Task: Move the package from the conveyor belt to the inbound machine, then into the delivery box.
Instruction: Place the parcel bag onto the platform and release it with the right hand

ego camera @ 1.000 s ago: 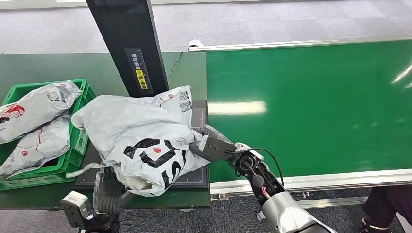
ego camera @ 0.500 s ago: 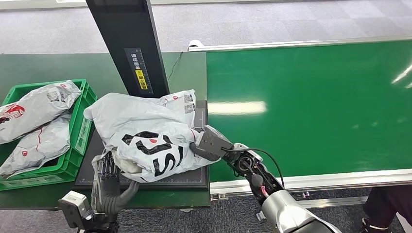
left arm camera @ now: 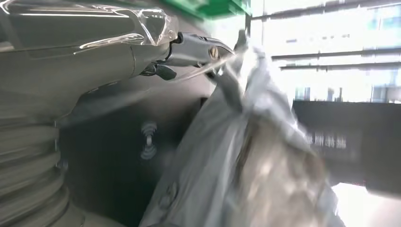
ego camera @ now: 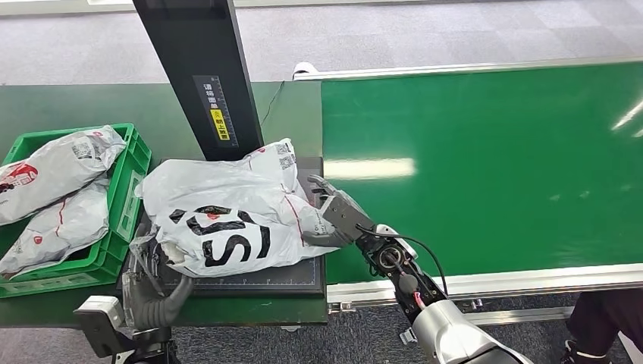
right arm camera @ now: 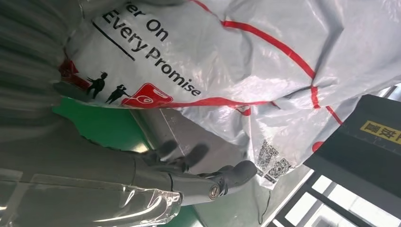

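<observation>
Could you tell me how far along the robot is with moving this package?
Done: the package is off the conveyor belt and lies on the inbound machine's dark platform. In hand: both robot hands, left and right, are at its edges. Left: getting it into the green delivery box.

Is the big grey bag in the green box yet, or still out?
Out. The grey bag lies on the black scanner plate beside the green box, which holds two other bags.

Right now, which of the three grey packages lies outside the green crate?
The large grey package with bold black lettering, on the dark scanner platform; the other two lie in the green crate.
</observation>
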You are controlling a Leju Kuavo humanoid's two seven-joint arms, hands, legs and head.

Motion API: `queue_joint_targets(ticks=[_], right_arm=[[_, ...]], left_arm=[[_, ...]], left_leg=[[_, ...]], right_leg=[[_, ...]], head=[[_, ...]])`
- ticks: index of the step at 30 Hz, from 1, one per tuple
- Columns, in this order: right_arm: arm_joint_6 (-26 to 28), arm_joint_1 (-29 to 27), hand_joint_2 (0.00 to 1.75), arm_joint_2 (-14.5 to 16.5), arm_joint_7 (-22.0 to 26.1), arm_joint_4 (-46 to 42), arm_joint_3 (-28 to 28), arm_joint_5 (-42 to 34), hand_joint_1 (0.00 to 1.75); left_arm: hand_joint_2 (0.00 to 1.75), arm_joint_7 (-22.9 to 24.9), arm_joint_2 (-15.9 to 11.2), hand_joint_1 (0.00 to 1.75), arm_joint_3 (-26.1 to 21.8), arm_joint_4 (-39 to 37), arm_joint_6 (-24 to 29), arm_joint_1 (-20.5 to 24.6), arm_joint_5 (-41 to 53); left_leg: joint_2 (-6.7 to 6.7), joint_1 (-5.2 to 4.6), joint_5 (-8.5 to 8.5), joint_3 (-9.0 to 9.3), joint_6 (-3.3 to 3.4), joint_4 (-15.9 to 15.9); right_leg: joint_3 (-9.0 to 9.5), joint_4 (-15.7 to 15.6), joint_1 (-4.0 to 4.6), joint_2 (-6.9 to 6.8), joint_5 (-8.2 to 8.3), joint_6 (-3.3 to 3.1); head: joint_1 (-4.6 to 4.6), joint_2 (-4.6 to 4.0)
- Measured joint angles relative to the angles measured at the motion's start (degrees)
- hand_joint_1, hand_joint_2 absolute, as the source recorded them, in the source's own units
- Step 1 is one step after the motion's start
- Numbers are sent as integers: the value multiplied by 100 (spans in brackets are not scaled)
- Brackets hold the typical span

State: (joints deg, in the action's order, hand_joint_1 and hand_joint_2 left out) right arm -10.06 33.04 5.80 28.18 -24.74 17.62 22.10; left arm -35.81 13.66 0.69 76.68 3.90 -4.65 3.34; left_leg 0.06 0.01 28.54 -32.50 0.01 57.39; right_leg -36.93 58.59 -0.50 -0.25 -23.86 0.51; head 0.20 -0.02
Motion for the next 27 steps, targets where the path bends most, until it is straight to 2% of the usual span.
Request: queue_joint_targets(ticks=[2,8,17,23,27], right_arm=[[24,-22,175,1,1,0,3,-5,0],[221,-137,175,1,4,0,44,83,0],[250,-172,175,13,4,0,84,102,0],[264,-172,175,34,4,0,187,105,0],[357,-174,175,54,62,-1,205,25,0]], left_arm=[[175,-41,21,0,-49,4,203,4,-60],[175,-396,159,0,-352,282,1392,-48,-559],[175,-428,245,0,-533,607,1671,-137,-688],[175,-439,457,0,-876,1584,2509,-347,-659],[175,-441,524,0,-904,2212,3007,-515,-399]], left_leg=[[0,0,0,0,0,0],[-2,0,1,-2,0,0],[-3,0,2,-3,-1,0],[-1,1,2,-3,-1,0],[-1,0,2,-3,-1,0]], right_leg=[[1,0,0,0,0,0],[0,0,-1,-2,0,0],[1,0,0,-3,0,0],[-1,1,0,-2,0,-1],[-1,-1,0,-2,-1,-1]], head=[[1,1],[1,-1],[1,-1],[1,1],[2,-1]])
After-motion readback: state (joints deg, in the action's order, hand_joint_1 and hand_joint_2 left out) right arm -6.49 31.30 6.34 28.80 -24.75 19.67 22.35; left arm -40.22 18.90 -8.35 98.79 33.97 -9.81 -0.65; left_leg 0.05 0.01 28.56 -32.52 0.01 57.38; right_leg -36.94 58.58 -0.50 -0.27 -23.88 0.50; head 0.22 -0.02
